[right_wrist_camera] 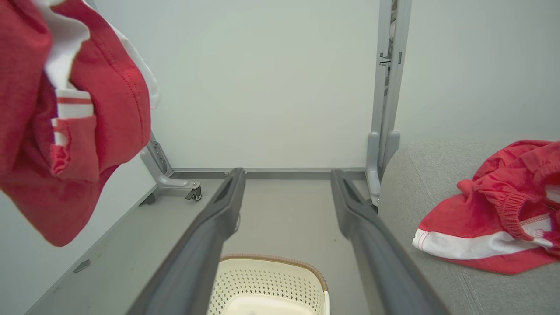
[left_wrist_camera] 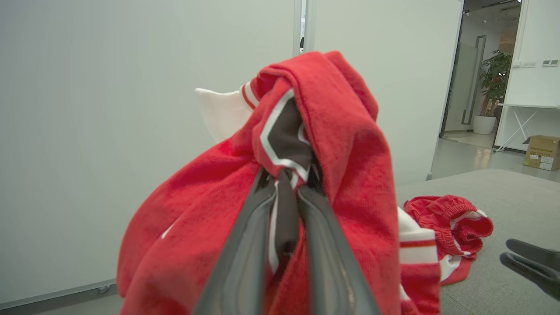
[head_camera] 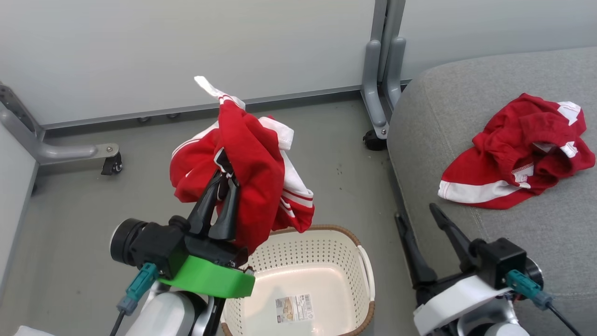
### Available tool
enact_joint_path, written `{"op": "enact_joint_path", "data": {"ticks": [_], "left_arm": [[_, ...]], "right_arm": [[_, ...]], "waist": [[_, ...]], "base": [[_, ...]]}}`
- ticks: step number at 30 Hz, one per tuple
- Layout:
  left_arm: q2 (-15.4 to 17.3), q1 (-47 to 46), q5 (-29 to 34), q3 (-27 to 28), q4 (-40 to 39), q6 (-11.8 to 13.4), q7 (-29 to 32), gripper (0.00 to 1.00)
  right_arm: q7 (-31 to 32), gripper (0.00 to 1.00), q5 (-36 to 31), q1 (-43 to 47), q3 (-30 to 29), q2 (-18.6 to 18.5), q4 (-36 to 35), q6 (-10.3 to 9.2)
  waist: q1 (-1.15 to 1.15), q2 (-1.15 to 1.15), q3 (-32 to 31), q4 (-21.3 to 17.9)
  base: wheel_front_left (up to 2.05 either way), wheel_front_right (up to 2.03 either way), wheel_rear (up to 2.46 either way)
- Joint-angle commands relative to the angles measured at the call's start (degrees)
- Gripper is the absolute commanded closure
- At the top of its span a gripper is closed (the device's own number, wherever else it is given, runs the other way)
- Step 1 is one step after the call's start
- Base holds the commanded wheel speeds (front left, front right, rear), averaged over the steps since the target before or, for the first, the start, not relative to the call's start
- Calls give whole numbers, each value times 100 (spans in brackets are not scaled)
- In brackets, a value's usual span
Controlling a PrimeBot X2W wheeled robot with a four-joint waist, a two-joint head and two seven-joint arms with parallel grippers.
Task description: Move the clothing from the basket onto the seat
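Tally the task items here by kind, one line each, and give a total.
Red shiny jersey garments with white trim: 2 (held garment; lying garment)
Oval cream perforated plastic basket: 1
Large grey fabric seat cushion: 1
Total: 4

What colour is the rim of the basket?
The basket's rim is brown, woven-looking; the head view shows it best.

Grey floor (head_camera: 345,177), white partition panels (head_camera: 186,46), castored metal foot (head_camera: 111,163), potted plant (left_wrist_camera: 492,83), cardboard box (left_wrist_camera: 542,152)

The grey floor (head_camera: 70,224) holds the cream basket (head_camera: 322,254). On the big grey seat (head_camera: 443,93) lies one crumpled red jersey (head_camera: 508,154).
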Motion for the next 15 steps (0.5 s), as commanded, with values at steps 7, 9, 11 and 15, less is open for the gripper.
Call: {"op": "enact_joint_path", "data": {"ticks": [7,9,11,15], "left_arm": [[66,-49,26,0,-44,54,16,100],[67,-86,27,-19,-34,35,21,100],[59,-134,32,-43,-25,21,29,100],[35,-199,33,-88,-1,2,40,100]], "right_arm": [[61,0,285,-648,1015,-58,38,-2],[33,0,414,-884,1341,-99,119,-2],[3,0,569,-1129,1611,-115,246,-2],[-77,0,805,-1602,2063,-170,569,-2]], "waist": [[0,0,82,-1],[0,0,119,14],[0,0,152,38],[0,0,198,99]], "base": [[0,0,0],[0,0,0],[0,0,0],[0,0,0]]}}
